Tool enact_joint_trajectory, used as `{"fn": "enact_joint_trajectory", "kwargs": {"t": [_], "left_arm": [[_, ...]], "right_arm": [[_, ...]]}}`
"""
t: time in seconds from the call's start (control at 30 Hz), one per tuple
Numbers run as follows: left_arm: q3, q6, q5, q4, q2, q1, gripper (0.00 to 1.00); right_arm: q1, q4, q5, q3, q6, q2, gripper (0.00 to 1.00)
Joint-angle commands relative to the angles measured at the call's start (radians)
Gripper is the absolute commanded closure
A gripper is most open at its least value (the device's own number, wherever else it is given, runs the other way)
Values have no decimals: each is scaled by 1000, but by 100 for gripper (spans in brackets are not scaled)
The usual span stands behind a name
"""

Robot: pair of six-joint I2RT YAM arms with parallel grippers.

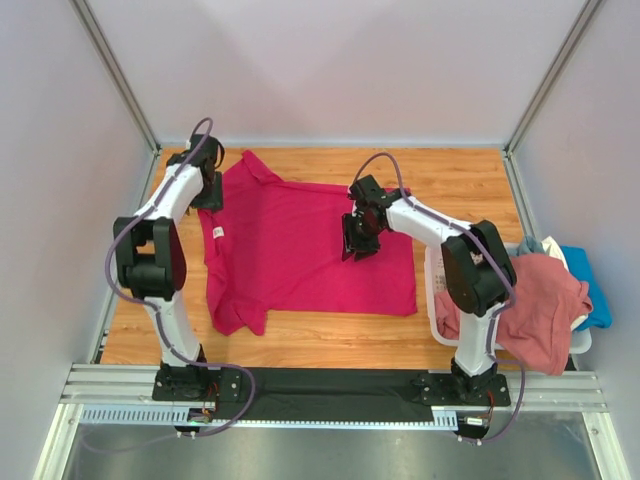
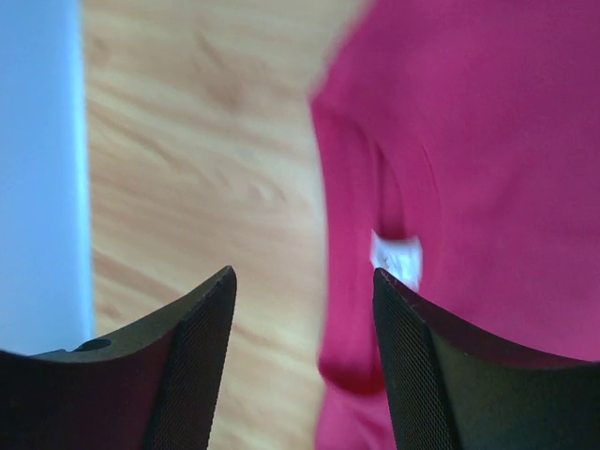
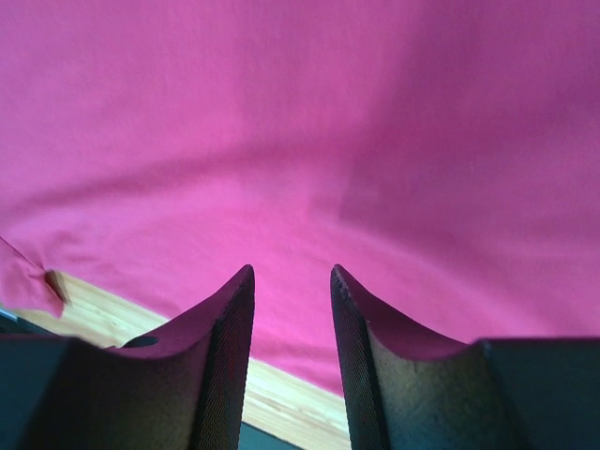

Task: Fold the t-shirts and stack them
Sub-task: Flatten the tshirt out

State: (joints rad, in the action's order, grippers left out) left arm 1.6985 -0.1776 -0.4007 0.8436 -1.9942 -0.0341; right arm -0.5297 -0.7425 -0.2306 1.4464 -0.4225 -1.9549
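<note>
- Centre of the top view: right gripper [image 3: 292, 272] over the red shirt [image 1: 300, 250], jaws apart, empty.
- Upper left: left gripper [image 2: 303, 277] jaws wide, empty, beside the label [image 2: 396, 256].
- Red shirt lies spread on the table [image 1: 450, 180]; pink shirt [image 1: 540, 310] hangs over the basket [image 1: 434, 300], right edge.
- Cloth looks light and limp; pinch at shoulder or hem edges, not mid-panel.

A light wooden surface [image 1: 460, 180] is enclosed by plain white panels [image 1: 330, 70], framed by metal posts [image 1: 115, 72] at its far corners; everything is evenly lit.

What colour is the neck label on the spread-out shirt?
White. The label shows best in the left wrist view.
</note>
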Motion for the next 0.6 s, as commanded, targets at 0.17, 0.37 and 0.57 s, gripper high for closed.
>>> {"fn": "enact_joint_trajectory", "kwargs": {"t": [0.17,0.37,0.57], "left_arm": [[-453,-235,253,-11,348,-27,27],[-554,-221,338,-86,374,-23,62],[-551,-247,266,-41,327,-18,62]], "right_arm": [[-4,32,-64,-187,36,217,57],[-4,66,-75,-346,33,309,56],[-1,63,-64,-419,51,387,57]]}}
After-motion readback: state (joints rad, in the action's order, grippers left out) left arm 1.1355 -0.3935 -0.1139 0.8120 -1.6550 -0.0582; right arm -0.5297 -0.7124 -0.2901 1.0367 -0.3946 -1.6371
